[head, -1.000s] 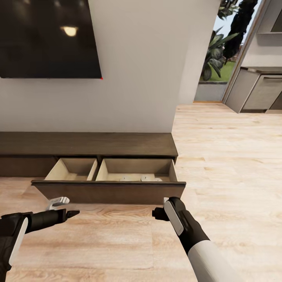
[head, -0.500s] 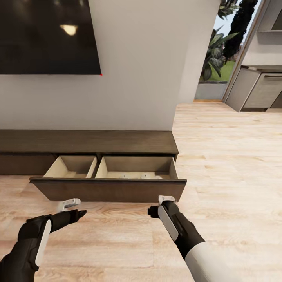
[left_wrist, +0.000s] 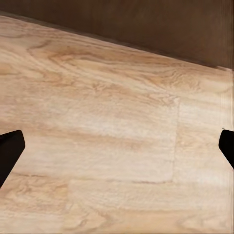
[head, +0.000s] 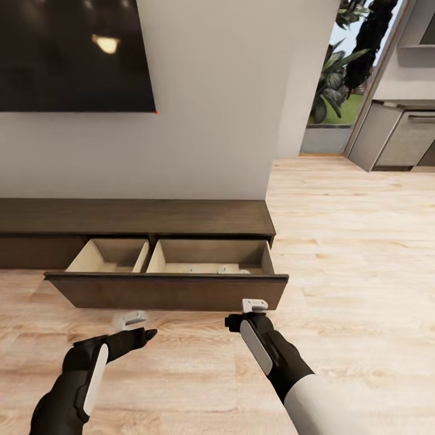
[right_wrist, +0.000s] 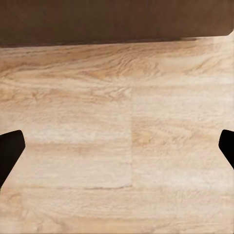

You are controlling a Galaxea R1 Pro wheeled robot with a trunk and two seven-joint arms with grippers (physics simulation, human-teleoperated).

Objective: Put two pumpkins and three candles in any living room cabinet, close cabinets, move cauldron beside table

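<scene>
Cabinet point(head: 136, 219) lying long and low along wall under dark screen point(head: 72, 54), long axis running left-right; wide drawer point(head: 166, 292) standing pulled out toward robot, pale insides showing. Small pale shapes, likely candles point(head: 225, 270), sitting in drawer's right compartment, too small to tell. Left gripper point(head: 138, 325) hovering over wood floor point(left_wrist: 112, 141) just before drawer front, jaws spread wide, gripping nothing. Right gripper point(head: 246, 311) hovering near drawer's right end, jaws spread wide, gripping nothing.

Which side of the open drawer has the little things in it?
The wider right compartment of the cabinet drawer: small pale round tops, likely candles, peek above its front. The narrower left compartment looks bare.
</scene>
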